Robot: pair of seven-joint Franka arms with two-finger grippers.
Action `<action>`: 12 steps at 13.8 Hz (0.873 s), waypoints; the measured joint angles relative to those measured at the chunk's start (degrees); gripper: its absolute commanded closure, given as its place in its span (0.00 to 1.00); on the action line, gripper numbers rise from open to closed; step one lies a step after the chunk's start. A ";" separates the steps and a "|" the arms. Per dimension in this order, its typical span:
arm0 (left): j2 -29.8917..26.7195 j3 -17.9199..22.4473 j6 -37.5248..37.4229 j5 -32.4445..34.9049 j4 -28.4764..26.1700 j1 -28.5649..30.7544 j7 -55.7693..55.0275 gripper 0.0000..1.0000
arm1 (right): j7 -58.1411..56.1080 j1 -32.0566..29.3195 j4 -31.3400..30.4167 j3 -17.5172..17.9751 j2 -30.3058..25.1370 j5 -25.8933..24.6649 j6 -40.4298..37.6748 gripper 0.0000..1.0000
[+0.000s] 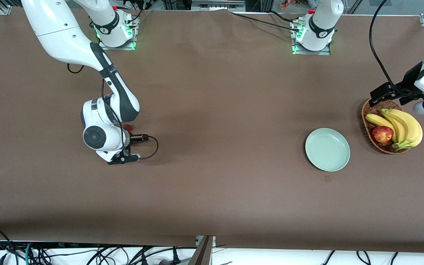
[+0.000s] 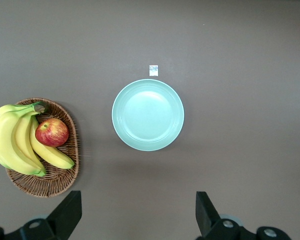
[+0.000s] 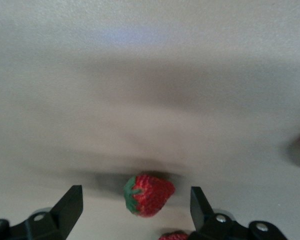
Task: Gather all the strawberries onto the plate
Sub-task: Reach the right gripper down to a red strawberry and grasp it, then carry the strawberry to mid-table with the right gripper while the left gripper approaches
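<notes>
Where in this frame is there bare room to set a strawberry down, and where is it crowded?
The plate is bare, with nothing in it. Open tabletop runs from the right gripper to the plate. It is crowded at the basket, filled by the bananas and apple, and around the strawberry between the right gripper's open fingers.

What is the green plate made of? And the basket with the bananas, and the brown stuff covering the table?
The plate looks like smooth plastic or melamine: even mint colour, soft sheen, though glazed ceramic is possible. The basket looks like woven wicker: brown strands cross in a visible weave. The table cover looks like matte brown paper or cloth: dull, with faint creases; which one is hard to tell.
</notes>
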 measured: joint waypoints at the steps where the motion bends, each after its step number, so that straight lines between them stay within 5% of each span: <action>1: 0.00 0.00 0.00 0.00 0.00 0.00 0.00 0.00 | 0.00 0.00 -0.02 0.00 0.19 0.00 0.07 0.62; 3: 0.00 0.00 0.00 0.00 0.00 0.00 0.00 0.00 | 0.00 0.00 -0.03 -0.01 0.24 0.00 0.12 0.82; 12: 0.00 0.00 0.00 0.00 0.00 0.00 0.00 0.00 | 8.34 4.66 4.12 0.65 0.14 0.21 1.24 0.84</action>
